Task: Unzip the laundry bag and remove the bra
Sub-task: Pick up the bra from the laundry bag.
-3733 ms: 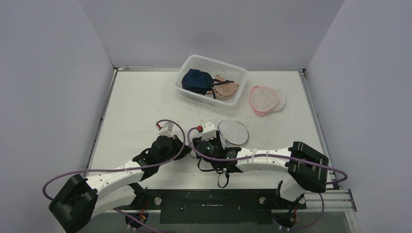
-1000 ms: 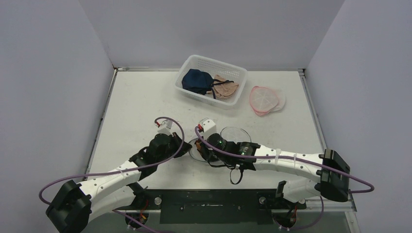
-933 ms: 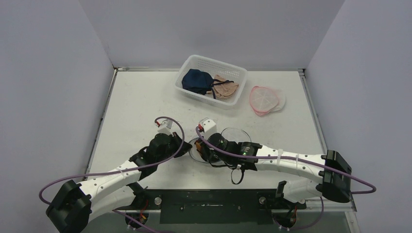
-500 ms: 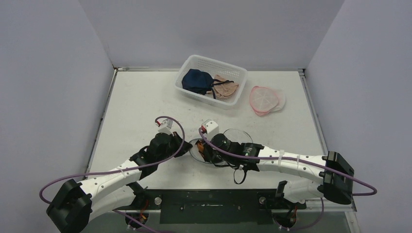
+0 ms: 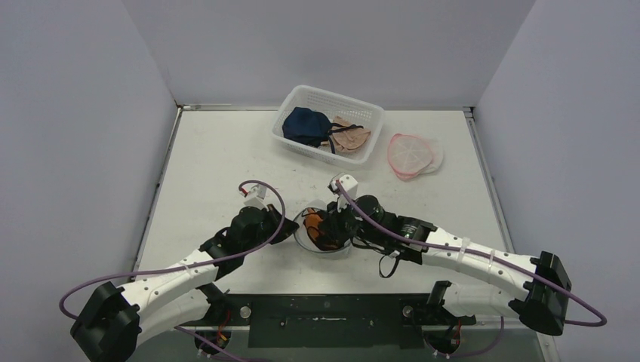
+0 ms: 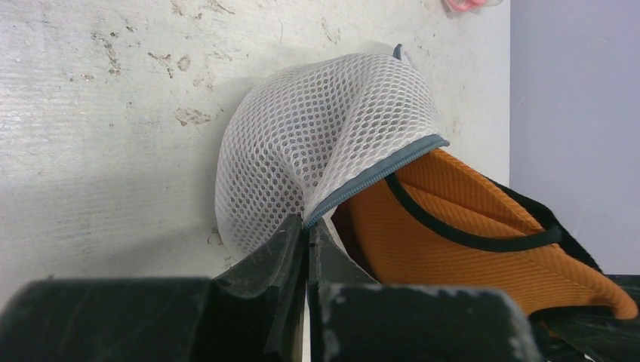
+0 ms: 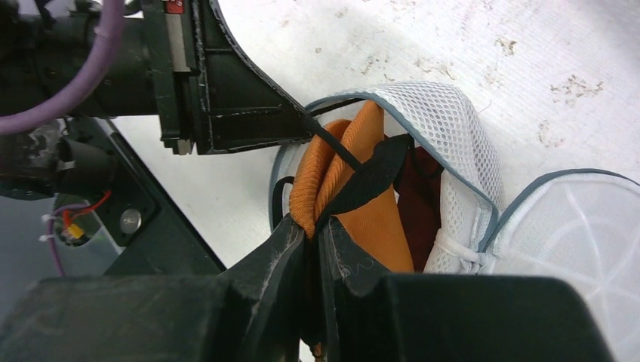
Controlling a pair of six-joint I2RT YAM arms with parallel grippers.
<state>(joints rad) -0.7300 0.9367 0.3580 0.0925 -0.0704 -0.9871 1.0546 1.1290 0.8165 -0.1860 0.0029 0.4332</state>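
Out comes the bra (image 7: 373, 219)

By the table's (image 5: 226, 166) near edge, the left gripper (image 6: 308, 228) stays pinched on the laundry bag's (image 6: 317, 136) zip rim. The right gripper (image 7: 311, 226), clamped on the orange fold, has pulled upward, so the bra sits half out; removal looks nearly done

A robot lab cell: plain walls (image 5: 75, 113) enclose a scuffed white table (image 5: 226, 151).

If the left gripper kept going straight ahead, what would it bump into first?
The white mesh laundry bag. The left gripper is pinching its grey zipper edge, so the netting sits directly ahead; the orange bra lies just beside that line.
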